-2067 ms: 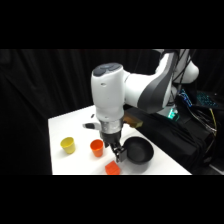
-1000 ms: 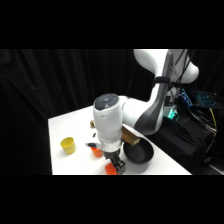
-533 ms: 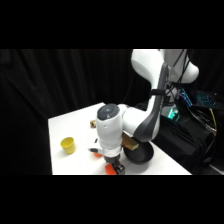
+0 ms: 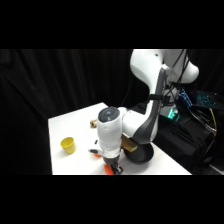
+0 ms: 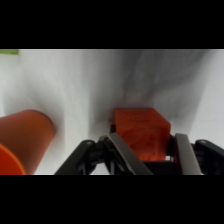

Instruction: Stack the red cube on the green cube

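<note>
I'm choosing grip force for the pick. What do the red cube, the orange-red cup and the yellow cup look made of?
The red cube between the tool fingers looks like matte painted wood or plastic: flat faces, no gloss. The orange-red cup looks like smooth plastic with an even sheen. The yellow cup also seems plastic, though it's too small to be sure.

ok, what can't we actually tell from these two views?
- Green cube: not identifiable in either view; only a green sliver cut off by the wrist view's top-left edge.
- Red cube: its lower part is hidden behind the gripper; in the side view the arm covers most of it.
- Contact between jaws and red cube: unclear in both views.
- Orange-red cup: cut off by the left edge.
</note>
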